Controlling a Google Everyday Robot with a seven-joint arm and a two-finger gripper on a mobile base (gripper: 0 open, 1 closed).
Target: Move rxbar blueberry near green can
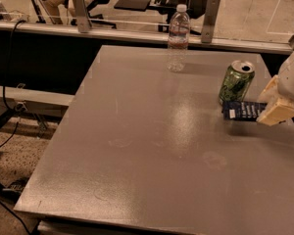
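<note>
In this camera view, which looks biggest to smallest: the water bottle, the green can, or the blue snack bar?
1. water bottle: tallest, though farthest back.
2. green can: shorter but wider, so close to the bottle.
3. rxbar blueberry: thinnest; its right end is hidden in the claw at the right edge of the table.

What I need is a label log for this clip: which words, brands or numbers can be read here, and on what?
Nothing can be quoted.
rxbar blueberry: white lettering and a small white label, too blurred to read.
green can: pale markings only, nothing readable.
water bottle: label band too small to read.
end effector, at the bar's right end by the picture's right edge: no text visible.
</note>
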